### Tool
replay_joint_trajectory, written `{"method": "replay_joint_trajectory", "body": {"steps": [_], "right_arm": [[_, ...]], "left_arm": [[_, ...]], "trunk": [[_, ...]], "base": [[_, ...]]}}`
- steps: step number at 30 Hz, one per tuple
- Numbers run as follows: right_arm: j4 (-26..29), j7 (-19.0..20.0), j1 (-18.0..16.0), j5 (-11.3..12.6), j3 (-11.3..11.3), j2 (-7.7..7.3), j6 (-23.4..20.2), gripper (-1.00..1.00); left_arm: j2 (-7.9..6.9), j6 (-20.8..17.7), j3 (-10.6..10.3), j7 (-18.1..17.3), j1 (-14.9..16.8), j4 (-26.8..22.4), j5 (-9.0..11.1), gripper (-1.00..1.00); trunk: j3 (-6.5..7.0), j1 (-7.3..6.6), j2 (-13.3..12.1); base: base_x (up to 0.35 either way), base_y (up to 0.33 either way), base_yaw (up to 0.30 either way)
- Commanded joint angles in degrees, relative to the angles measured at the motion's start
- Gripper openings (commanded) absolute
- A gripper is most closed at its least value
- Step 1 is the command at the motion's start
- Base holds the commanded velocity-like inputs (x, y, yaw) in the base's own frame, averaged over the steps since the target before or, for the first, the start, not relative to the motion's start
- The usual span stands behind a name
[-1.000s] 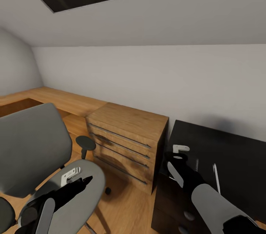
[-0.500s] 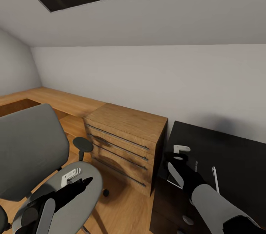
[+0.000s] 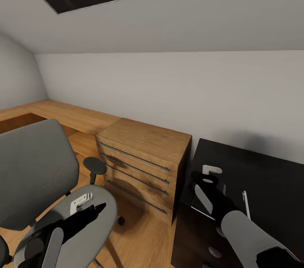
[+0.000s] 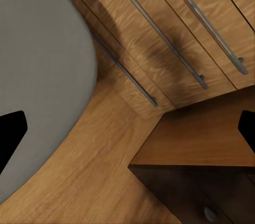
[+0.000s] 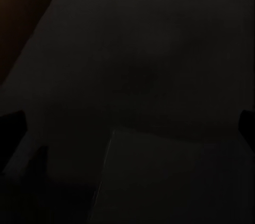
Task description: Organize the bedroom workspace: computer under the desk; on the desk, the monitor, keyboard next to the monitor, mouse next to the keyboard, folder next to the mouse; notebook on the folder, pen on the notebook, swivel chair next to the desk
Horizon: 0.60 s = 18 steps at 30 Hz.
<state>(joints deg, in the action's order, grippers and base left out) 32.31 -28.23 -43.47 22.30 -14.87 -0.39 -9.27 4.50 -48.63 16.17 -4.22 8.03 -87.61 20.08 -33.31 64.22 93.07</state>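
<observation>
Facing unlabelled desk (image 3: pixel 270 175), chair (image 3: pixel 38 166)

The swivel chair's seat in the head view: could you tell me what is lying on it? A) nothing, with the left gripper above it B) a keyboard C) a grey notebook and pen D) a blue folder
A: the swivel chair has a bare grey seat, with only the left gripper poised over its front; the pen lies on the black desk instead.
</observation>
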Motion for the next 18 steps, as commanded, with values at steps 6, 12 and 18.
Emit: {"method": "replay_joint_trajectory", "body": {"steps": [6,12,18], "right_arm": [[0.1,-0.4,0.0,0.1,0.4,-0.12,1.7,1.00],[0.1,-0.4,0.0,0.1,0.5,-0.14,3.0,1.00],[0.1,-0.4,0.0,0.1,0.5,-0.22,3.2,1.00]], "left_arm": [[0.07,-0.3,0.2,-0.4,0.1,0.1,-0.3,1.00],[0.07,-0.2,0.2,-0.4,0.1,0.2,-0.3,1.00],[0.07,-0.2,0.2,-0.4,0.1,0.2,-0.3,1.00]], "trunk": [[-0.06,0.00,0.0],[-0.06,0.00,0.0],[-0.06,0.00,0.0]], "base": [[0.000,0.000,0.000],[0.068,0.000,0.000],[0.140,0.000,0.000]]}}
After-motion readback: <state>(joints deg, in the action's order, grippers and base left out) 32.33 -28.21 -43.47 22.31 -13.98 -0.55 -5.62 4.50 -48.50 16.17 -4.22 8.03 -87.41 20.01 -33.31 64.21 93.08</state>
